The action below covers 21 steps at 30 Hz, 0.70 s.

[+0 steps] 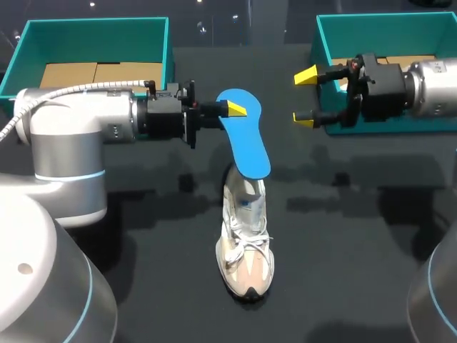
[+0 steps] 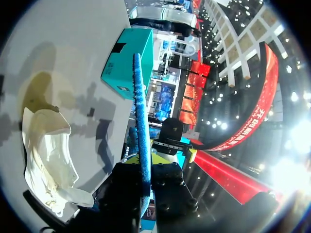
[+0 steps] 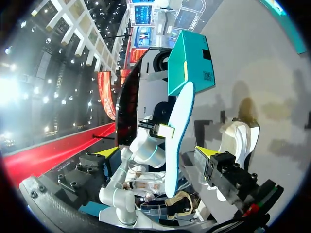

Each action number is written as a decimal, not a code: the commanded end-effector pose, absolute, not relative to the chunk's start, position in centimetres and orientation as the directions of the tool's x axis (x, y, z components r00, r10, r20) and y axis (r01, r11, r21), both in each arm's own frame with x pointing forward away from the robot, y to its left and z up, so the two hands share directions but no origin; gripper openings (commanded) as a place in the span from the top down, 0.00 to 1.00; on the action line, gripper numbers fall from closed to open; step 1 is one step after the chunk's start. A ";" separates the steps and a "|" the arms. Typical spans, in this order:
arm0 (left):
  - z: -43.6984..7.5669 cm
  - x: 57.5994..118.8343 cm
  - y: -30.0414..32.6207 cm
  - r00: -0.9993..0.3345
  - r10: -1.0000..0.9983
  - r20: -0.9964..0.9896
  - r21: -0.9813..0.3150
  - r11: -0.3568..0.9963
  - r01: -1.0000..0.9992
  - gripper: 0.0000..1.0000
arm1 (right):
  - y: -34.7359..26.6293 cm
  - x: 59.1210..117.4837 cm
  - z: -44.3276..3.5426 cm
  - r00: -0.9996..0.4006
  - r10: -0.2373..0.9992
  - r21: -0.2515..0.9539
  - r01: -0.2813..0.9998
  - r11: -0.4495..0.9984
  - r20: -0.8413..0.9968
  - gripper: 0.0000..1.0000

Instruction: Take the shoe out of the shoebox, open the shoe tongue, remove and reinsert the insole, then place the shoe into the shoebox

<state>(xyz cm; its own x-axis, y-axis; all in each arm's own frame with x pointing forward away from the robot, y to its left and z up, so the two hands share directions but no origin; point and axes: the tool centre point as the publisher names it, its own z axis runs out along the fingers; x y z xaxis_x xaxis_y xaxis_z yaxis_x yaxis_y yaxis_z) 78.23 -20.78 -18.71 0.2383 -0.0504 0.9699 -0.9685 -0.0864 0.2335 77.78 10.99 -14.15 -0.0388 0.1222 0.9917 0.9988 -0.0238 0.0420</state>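
My left gripper [image 1: 235,108] is shut on the toe end of a blue insole [image 1: 244,143], held in the air with its heel end hanging toward the shoe. The white and beige shoe [image 1: 246,246] lies on the dark table below it, toe toward the front edge. In the left wrist view the insole [image 2: 141,121] shows edge-on between the fingers of the left gripper [image 2: 144,187], with the shoe [image 2: 46,155] beside it. My right gripper [image 1: 305,97] hovers open to the right of the insole, nothing in it. Its wrist view shows the insole [image 3: 179,131] ahead of the right gripper [image 3: 158,153] and the shoe [image 3: 238,141] beyond.
A teal shoebox [image 1: 96,39] stands at the back left and another teal box [image 1: 378,32] at the back right, just behind my right gripper. The tabletop [image 1: 143,229] around the shoe is dark and bare.
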 end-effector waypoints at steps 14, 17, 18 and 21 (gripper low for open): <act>-18.8 78.2 -20.8 0.238 -0.052 0.970 0.233 -0.085 -0.969 1.00 | 13.3 78.5 -8.9 -0.038 0.580 0.012 0.999 0.048 0.814 0.00; -18.8 78.2 -20.8 0.238 -0.052 0.970 0.233 -0.085 -0.969 1.00 | 13.9 78.6 -8.3 -0.043 0.642 0.007 0.998 0.059 0.766 0.00; -18.8 78.2 -20.8 0.238 -0.052 0.970 0.233 -0.085 -0.969 1.00 | 14.1 78.6 -8.0 -0.043 0.663 0.005 0.998 0.059 0.747 0.00; -18.8 78.2 -20.8 0.238 -0.052 0.970 0.233 -0.085 -0.969 1.00 | 14.9 78.4 -7.4 -0.049 0.711 0.007 0.998 0.062 0.702 0.00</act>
